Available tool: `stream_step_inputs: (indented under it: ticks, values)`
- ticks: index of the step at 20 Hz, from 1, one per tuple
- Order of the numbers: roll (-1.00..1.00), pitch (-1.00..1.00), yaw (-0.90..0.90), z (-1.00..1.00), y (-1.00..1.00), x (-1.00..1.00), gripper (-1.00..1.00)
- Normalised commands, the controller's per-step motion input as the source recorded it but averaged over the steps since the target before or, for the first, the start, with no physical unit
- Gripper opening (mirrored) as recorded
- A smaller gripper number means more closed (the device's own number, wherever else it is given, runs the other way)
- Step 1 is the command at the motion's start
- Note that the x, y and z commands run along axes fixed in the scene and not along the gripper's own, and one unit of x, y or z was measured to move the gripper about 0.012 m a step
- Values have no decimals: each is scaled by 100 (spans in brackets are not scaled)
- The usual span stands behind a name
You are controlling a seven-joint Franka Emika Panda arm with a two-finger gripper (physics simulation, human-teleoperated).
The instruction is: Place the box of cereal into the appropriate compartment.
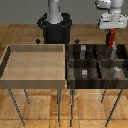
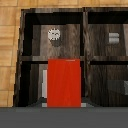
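My gripper point(image 1: 110, 31) is shut on the box of cereal point(image 1: 111, 38), a small red box that hangs upright below the fingers. It is held above the far cell on the exterior view's right of the dark-brown four-cell bin point(image 1: 97, 62). That cell point(image 1: 114, 54) holds a tall pale-grey block point(image 1: 121, 51). In the wrist view the red box point(image 2: 65, 82) fills the centre, over a cell point(image 2: 31, 80) where a strip of pale-grey block point(image 2: 45, 85) shows beside it. My fingers are hidden in the wrist view.
A light wooden undivided tray point(image 1: 34, 79) stands on the exterior view's left of the bin. Other cells hold small low grey shapes point(image 2: 54, 34) point(image 2: 114, 37). The robot's black base point(image 1: 55, 27) stands behind. Both containers rest on thin legs.
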Motion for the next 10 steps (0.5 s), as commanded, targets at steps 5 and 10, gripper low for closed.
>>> stream_step_inputs:
  ticks: [5, 10]
  values:
    - [0, 0, 0, -100, 0, 0, -100]
    - [0, 0, 0, -100, 0, 0, -100]
